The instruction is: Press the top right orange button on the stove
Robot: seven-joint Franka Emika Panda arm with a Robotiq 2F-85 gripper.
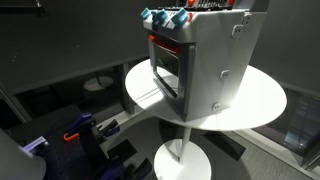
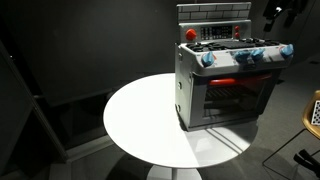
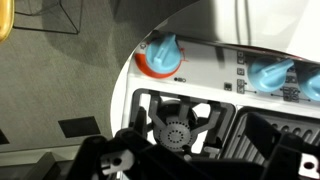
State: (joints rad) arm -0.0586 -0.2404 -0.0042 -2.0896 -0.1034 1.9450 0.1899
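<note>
boxy grey sheet-metal toy stove [image 1: 205,65], dark glass door, sits on smooth round white table [image 1: 262,100]; blue ribbed knob [image 3: 162,48] on orange collar; black gripper [image 2: 283,12] hovers above stove, can't tell whether fingers are apart

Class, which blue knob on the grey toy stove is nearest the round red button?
The end blue knob, at the corner of the grey toy stove below the round red button; the other knobs sit farther along the row.
</note>
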